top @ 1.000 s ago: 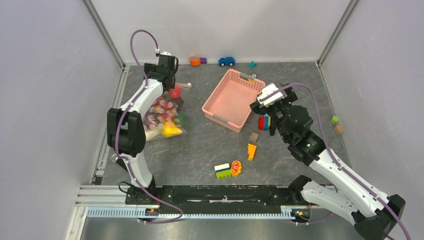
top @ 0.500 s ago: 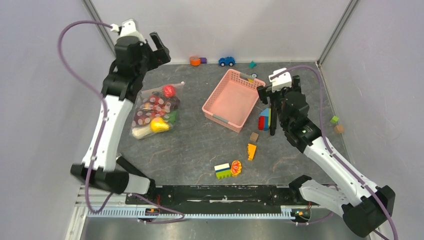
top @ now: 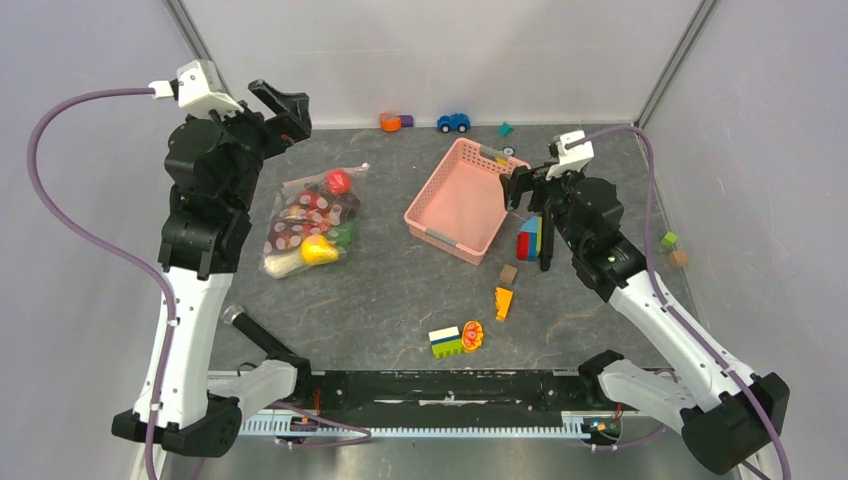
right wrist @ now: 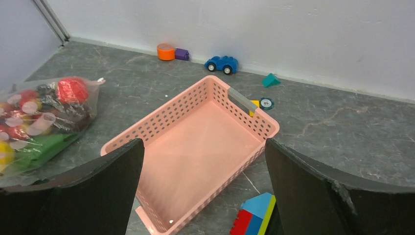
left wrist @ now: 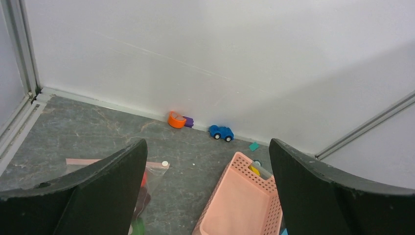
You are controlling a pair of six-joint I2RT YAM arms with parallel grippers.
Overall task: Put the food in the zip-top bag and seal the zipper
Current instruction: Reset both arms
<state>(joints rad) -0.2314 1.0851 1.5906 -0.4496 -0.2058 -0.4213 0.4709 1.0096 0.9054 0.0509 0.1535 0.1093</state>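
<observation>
The zip-top bag [top: 310, 225] lies flat at the left of the table, with the food inside it: a red ball-like fruit [top: 338, 181], strawberries [top: 300, 214], a yellow citrus [top: 318, 250] and green bok choy [top: 343, 235]. Its pink zipper [top: 342, 171] runs along the far edge. My left gripper [top: 290, 112] hangs open high above the bag's far end, holding nothing. In the left wrist view only the bag's corner [left wrist: 152, 170] and the zipper [left wrist: 80, 161] show beside the left gripper [left wrist: 206, 146]. My right gripper [top: 527, 213] is open and empty over the basket's right rim. The bag [right wrist: 44, 117] lies to the left of the right gripper [right wrist: 203, 144].
A pink lattice basket [top: 440, 235] stands mid-table. A stack of coloured blocks [top: 528, 243], a brown cube [top: 508, 273], an orange wedge [top: 503, 302] and a green-yellow block [top: 446, 341] lie near it. A blue toy car [top: 453, 122] and an orange ring [top: 390, 122] sit by the back wall.
My left arm has risen from the bag's far end and swung up toward the back left. The bag settled flat. My right gripper moved slightly toward the back.
</observation>
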